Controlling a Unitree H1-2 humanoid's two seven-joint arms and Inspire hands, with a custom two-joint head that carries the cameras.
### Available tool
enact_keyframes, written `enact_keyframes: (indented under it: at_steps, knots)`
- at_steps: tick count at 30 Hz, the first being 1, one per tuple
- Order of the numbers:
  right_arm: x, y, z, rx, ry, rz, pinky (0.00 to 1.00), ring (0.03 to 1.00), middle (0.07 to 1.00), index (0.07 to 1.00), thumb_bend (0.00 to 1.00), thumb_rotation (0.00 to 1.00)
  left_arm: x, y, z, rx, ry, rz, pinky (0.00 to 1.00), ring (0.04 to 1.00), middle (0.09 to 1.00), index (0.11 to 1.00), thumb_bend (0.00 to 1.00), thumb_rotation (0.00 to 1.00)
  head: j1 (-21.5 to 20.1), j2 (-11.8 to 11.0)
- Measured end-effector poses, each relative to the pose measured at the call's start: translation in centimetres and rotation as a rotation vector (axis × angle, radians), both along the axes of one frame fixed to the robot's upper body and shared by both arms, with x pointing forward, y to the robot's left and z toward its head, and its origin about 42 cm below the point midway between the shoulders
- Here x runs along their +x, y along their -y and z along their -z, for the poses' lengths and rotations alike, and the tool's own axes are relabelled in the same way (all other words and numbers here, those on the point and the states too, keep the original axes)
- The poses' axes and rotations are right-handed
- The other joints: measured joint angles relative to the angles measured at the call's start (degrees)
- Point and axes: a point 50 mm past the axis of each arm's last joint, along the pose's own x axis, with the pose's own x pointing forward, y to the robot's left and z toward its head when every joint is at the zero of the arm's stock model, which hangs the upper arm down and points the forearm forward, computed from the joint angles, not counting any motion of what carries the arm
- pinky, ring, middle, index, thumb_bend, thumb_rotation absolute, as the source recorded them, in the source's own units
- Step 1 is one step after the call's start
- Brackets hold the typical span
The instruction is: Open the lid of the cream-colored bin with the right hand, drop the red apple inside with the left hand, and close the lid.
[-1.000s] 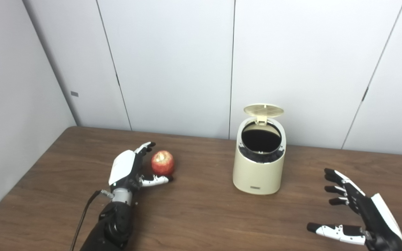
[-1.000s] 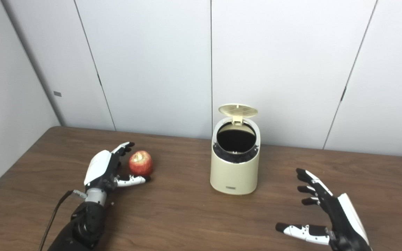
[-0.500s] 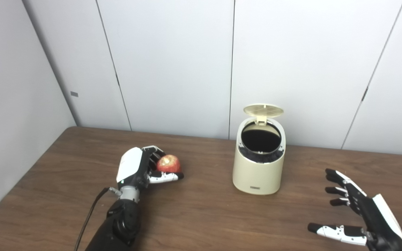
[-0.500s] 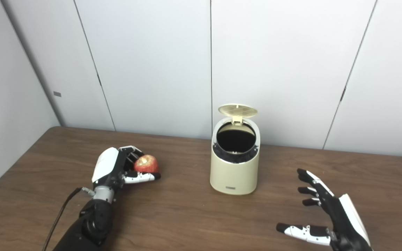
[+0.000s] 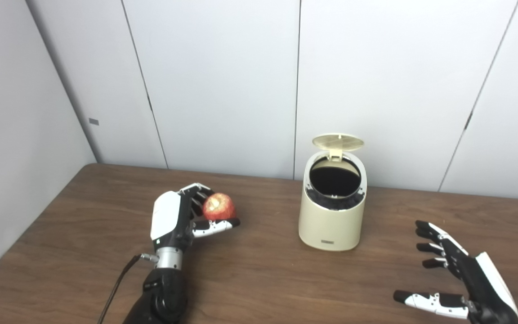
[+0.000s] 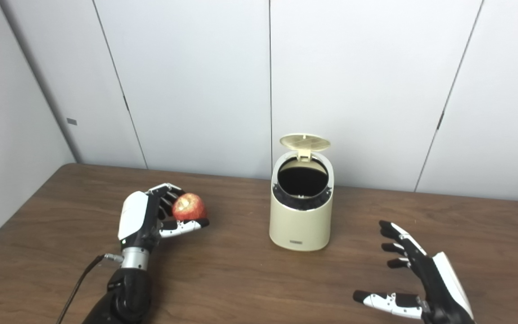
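Note:
The cream-colored bin (image 5: 332, 215) stands upright at the table's middle, its round lid (image 5: 337, 142) flipped up and back, the dark opening facing me. My left hand (image 5: 176, 216) is shut on the red apple (image 5: 218, 207), holding it a little above the table, well left of the bin. My right hand (image 5: 461, 274) hovers low at the front right with fingers spread, open and holding nothing, to the right of the bin and nearer to me.
The brown wooden table (image 5: 259, 274) runs wall to wall; white panel walls rise behind and at the left. A black cable (image 5: 115, 288) trails from my left forearm toward the front edge.
My left hand closed its fingers around the apple and lifted it off the table, shifting slightly right. The right hand has barely moved. The bin and lid are unchanged.

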Motion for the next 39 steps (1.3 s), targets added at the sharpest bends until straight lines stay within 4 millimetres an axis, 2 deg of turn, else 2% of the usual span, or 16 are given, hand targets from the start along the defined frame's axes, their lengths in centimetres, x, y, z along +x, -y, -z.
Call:
enact_keyframes:
  at_steps: [6,9,14,17,21,27,34,39]
  knots:
    - [0.2,0.0,0.6,0.001,-0.017,0.005,0.65,0.783,0.860,0.864,0.68,0.12,-0.6,1.4,-4.9,0.002,0.181,0.050,0.30,0.375,0.425,0.512,0.52,0.00,-1.4,-0.3]
    - [0.3,-0.1,0.9,0.007,-0.022,0.008,0.67,0.785,0.856,0.863,0.68,0.14,-1.0,3.2,-7.1,-0.020,0.267,0.089,0.29,0.359,0.422,0.513,0.52,0.00,-2.2,-0.3]
    - [0.3,-0.4,0.9,0.012,-0.017,0.004,0.68,0.793,0.867,0.871,0.68,0.19,-1.3,7.6,-9.7,-0.057,0.343,0.188,0.27,0.348,0.441,0.502,0.52,0.00,-3.6,-0.4]
    - [0.3,-0.7,1.0,0.013,-0.016,-0.001,0.69,0.795,0.866,0.867,0.69,0.18,-0.9,8.9,-10.6,-0.052,0.357,0.226,0.25,0.338,0.441,0.501,0.52,0.00,-6.1,-0.6]
    - [0.4,-0.8,1.3,0.022,-0.022,0.005,0.69,0.801,0.874,0.864,0.70,0.19,-0.4,10.2,-11.0,-0.033,0.354,0.254,0.26,0.347,0.456,0.494,0.53,0.00,-7.4,-0.9]
    - [0.5,-1.4,1.6,0.034,-0.030,0.000,0.69,0.804,0.889,0.855,0.70,0.20,0.8,12.7,-10.0,-0.027,0.292,0.308,0.26,0.342,0.447,0.499,0.53,0.00,-8.4,-1.0]
    - [0.5,-1.3,1.6,0.016,-0.026,0.007,0.69,0.810,0.891,0.862,0.70,0.21,2.3,14.0,-10.1,-0.037,0.291,0.341,0.25,0.329,0.438,0.501,0.53,0.00,-9.2,-1.1]
    - [0.5,-1.3,1.5,0.012,-0.024,0.009,0.69,0.812,0.889,0.857,0.70,0.21,3.1,14.8,-9.2,-0.046,0.265,0.343,0.25,0.331,0.437,0.500,0.52,0.00,-9.8,-1.5]
